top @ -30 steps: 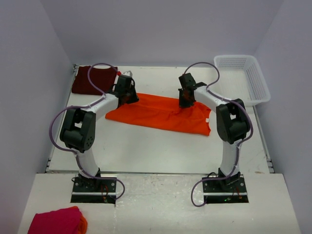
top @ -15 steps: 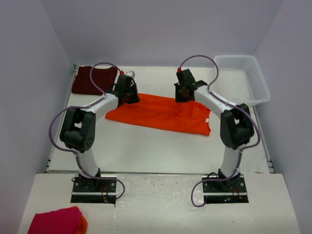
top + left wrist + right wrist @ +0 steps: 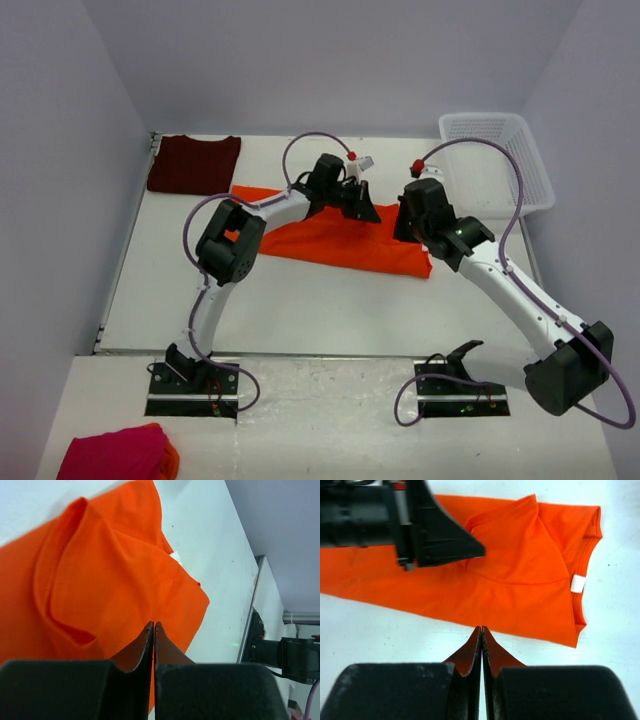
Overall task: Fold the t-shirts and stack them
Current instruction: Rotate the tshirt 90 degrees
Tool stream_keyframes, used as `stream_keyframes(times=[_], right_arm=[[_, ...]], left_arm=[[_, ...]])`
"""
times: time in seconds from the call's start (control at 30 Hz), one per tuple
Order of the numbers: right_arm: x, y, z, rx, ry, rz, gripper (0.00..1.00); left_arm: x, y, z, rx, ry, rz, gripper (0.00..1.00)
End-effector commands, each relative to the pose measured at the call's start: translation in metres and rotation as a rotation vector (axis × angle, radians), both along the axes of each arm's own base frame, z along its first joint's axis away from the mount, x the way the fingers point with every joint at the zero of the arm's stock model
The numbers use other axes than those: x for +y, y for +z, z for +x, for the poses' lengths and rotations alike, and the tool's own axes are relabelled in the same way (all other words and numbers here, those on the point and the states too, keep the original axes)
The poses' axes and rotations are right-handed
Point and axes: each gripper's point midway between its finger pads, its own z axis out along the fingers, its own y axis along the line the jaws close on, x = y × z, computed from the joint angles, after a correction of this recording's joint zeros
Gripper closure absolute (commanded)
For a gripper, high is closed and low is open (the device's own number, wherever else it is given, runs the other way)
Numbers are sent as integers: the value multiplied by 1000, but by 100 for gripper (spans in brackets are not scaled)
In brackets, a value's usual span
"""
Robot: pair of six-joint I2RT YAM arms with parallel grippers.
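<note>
The orange t-shirt [image 3: 320, 238] lies spread across the middle of the table, its white neck label [image 3: 577, 583] at the right end. A loose fold stands up in its right half [image 3: 75, 580]. My left gripper [image 3: 370, 212] reaches far right over that fold, jaws shut [image 3: 154, 624], with no cloth showing between them. My right gripper [image 3: 404, 230] hangs above the shirt's right end. It is shut [image 3: 482, 628] and empty, and its tips appear over bare table just past the near hem. The maroon t-shirt [image 3: 193, 165] lies folded flat at the back left corner.
A white mesh basket [image 3: 500, 160] stands at the back right corner. A pink-red cloth bundle [image 3: 115, 455] lies on the near ledge, left of the arm bases. White walls close the table [image 3: 300, 300] on three sides.
The left arm has swung right from the shirt's back left edge to its right half, and its jaws have closed. The right arm has pulled back and right. The shirt's left end has changed shape.
</note>
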Motion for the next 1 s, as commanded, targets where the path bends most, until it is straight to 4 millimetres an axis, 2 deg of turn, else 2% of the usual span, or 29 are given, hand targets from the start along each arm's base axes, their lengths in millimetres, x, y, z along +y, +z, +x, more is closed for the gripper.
stream_keyframes(times=[0.0, 0.03, 0.07, 0.2, 0.23, 0.27, 0.3, 0.33, 0.37, 0.4, 0.43, 0.5, 0.53, 0.6, 0.63, 0.7, 0.83, 0.87, 0.93, 0.97], right_arm=[[-8, -10, -15, 37, -40, -14, 100], [-7, -13, -18, 44, -35, -16, 100], [-7, -11, -22, 41, -31, -13, 100], [-4, -10, -34, 30, -25, 13, 100], [-2, -11, -37, 33, -17, 16, 100], [-1, -11, -40, 36, -15, 21, 100], [1, -9, -44, 29, -7, 27, 100], [3, -8, -45, 25, -3, 28, 100], [4, -7, -48, 26, -4, 35, 100], [8, -5, -51, 21, 8, 43, 100], [10, -4, -53, 21, 14, 48, 100], [14, -3, -57, 21, 21, 56, 100], [15, -4, -59, 22, 24, 57, 100], [21, -8, -63, 33, 38, 65, 100], [23, -11, -64, 39, 41, 67, 100], [28, -18, -68, 56, 51, 64, 100], [39, -37, -71, 107, 67, 38, 100], [45, -40, -74, 117, 78, 39, 100], [51, -48, -75, 136, 84, 31, 100], [55, -52, -78, 145, 99, 27, 100]], left_arm=[[-31, 15, -15, 22, -125, -85, 100], [-35, 1, -19, 52, -128, -61, 100], [-39, 3, -14, 28, -121, -62, 100], [-34, -22, -12, 66, -85, 27, 100], [-31, -33, -10, 62, -78, 62, 100], [-30, -38, 0, 40, -36, 102, 100], [-24, -57, -2, 73, -24, 163, 100], [-20, -67, 0, 85, -7, 198, 100], [-18, -72, 12, 67, 38, 239, 100], [-11, -83, 10, 96, 54, 293, 100], [-4, -98, 22, 78, 106, 359, 100], [12, -116, 24, 95, 148, 468, 100], [19, -125, 39, 56, 201, 533, 100], [35, -137, 43, 54, 235, 632, 100], [42, -140, 56, 13, 270, 678, 100], [57, -148, 65, 7, 301, 730, 100], [78, -134, 101, -49, 377, 706, 100], [84, -119, 120, -97, 407, 669, 100], [89, -105, 137, -159, 423, 632, 100], [93, -87, 156, -225, 456, 585, 100]])
